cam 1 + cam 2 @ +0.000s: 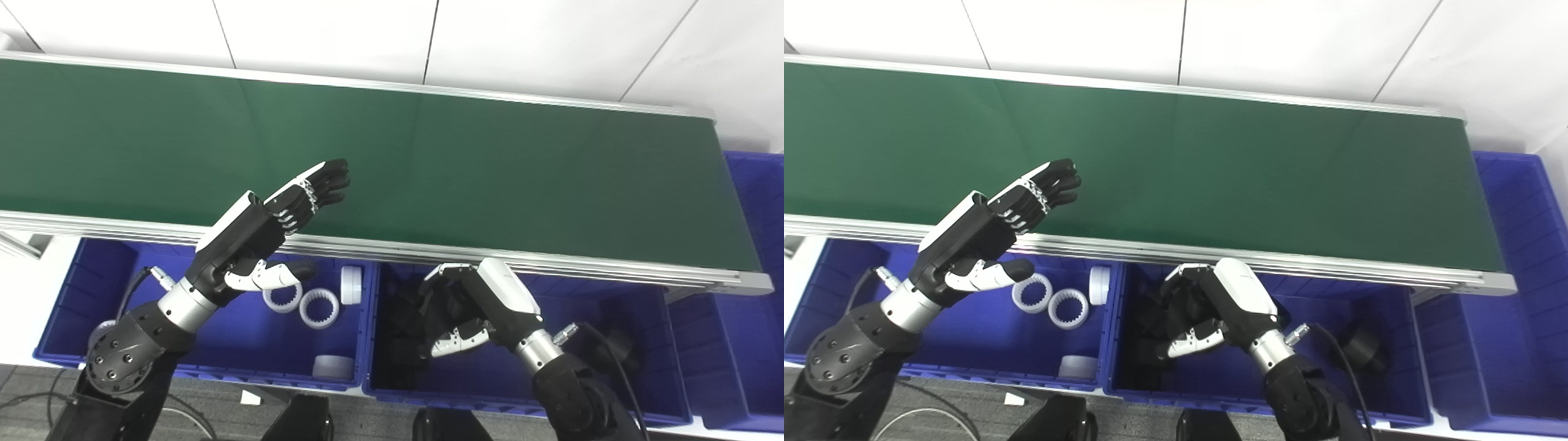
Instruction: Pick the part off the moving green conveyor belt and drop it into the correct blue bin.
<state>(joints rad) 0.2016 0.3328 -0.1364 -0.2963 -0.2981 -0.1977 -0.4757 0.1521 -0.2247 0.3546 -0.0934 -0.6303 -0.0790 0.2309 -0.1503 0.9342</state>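
Observation:
The green conveyor belt [490, 171] runs across the view and I see no part on it. My left hand [269, 226] is open, with its fingers stretched out flat over the belt's near edge and its thumb hanging above the left blue bin [98, 275]. My right hand [484, 300] hangs low inside the middle blue bin [588, 300], fingers curled downward over dark parts [404, 318]. The black fingers blend with those black parts, so whether the hand grips one is unclear.
The left bin holds white rings [318, 307] and white cylinders [350, 285]. Another black part [1363, 349] lies at the middle bin's right. A third blue bin [759, 202] stands past the belt's right end. The belt's aluminium rail [551, 260] overhangs the bins.

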